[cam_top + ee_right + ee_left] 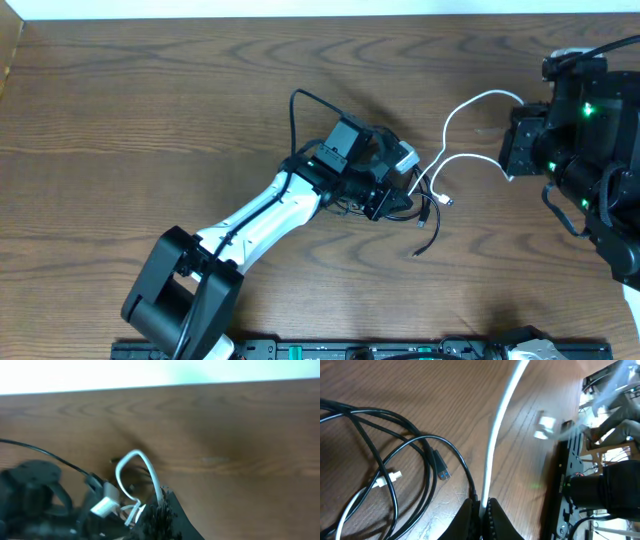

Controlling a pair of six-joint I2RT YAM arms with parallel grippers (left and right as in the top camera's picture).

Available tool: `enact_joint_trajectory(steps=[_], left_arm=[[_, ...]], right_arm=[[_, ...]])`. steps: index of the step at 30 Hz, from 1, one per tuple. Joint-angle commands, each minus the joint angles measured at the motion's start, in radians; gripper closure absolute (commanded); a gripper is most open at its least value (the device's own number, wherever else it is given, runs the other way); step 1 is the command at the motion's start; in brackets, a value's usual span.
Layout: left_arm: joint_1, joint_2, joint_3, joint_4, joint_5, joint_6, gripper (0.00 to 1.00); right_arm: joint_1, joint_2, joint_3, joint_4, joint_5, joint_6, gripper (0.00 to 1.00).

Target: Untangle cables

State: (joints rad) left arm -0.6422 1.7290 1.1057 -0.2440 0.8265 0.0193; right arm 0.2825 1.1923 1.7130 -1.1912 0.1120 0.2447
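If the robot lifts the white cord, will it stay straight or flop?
Probably floppy: the white cord bends in loose arcs. It is likely light, being so thin. It might drag the black cord along, since they cross.

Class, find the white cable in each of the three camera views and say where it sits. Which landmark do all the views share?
Overhead: the white cable arcs right of centre, between the arms.
Left wrist: the white cable rises from the left tool at bottom centre to the top edge.
Right wrist: the white cable loops low, left of centre.
Shared landmark: the wooden table.
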Motion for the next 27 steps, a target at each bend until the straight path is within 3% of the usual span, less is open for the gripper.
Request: enact_joint_trajectory(steps=[1,11,16,17,19,22,23,25,27], left_arm=[[0.035,-0.082,-0.002,0.0,0.035,-0.014,0.93],[0.195,-0.331,-0.002,-0.001,0.034,-0.058,0.93],[0.239,-0.385,-0.002,-0.017,0.034,-0.066,0.92],[0.248,-0.396,-0.002,-0.023,0.034,-0.066,0.92],[0.259,-0.404,-0.002,-0.023,0.034,-0.066,0.93],[0.278,-0.412,-0.002,-0.024,0.035,-0.066,0.92],[0.282,-0.413,-0.002,-0.025,0.035,-0.067,0.93],[0.286,-0.412,-0.002,-0.034,0.034,-0.066,0.92],[0.286,-0.412,-0.002,-0.039,0.034,-0.066,0.92]], right_arm=[[-0.007,0.029,0.006,-0.025,0.082,-0.014,0.99],[-0.007,0.19,0.005,-0.044,0.1,-0.014,0.99],[-0.008,0.258,0.005,-0.052,0.1,-0.014,0.95],[-0.011,0.281,0.005,-0.059,0.1,-0.013,0.99],[-0.02,0.304,0.005,-0.068,0.1,-0.013,0.98],[-0.037,0.341,0.005,-0.092,0.1,-0.013,0.73],[-0.041,0.348,0.005,-0.097,0.1,-0.013,0.74],[-0.048,0.362,0.005,-0.104,0.1,-0.014,0.46],[-0.052,0.362,0.005,-0.098,0.1,-0.014,0.32]])
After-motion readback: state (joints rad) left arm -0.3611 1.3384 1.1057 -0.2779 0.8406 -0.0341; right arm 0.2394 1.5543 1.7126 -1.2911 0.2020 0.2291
